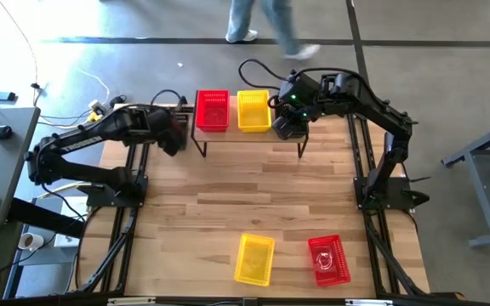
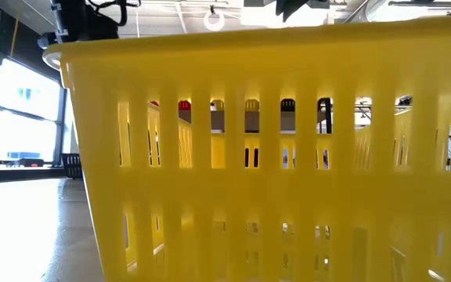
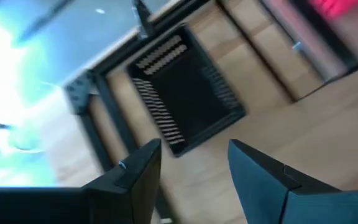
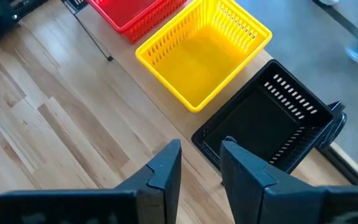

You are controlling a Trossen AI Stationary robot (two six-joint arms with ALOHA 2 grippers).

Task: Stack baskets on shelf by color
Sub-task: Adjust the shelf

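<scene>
The shelf (image 1: 247, 138) stands at the table's far edge. On it sit a red basket (image 1: 212, 110) (image 4: 132, 12), a yellow basket (image 1: 253, 110) (image 4: 204, 53) and, at the right end, a black basket (image 4: 266, 118). My right gripper (image 1: 289, 121) (image 4: 201, 165) hovers open over that black basket's short wall, with one finger on either side of it. My left gripper (image 1: 173, 134) (image 3: 194, 165) is open above a second black basket (image 3: 188, 93), which rests on the table left of the shelf. Another yellow basket (image 1: 254, 258) (image 2: 272, 157) and another red basket (image 1: 328, 259) lie near the table's near edge.
The near yellow basket fills the low view and hides most of the table behind it. The middle of the wooden table (image 1: 245, 187) is bare. A person's legs (image 1: 266, 21) pass on the floor beyond the far edge. Black frame rails run along both sides of the table.
</scene>
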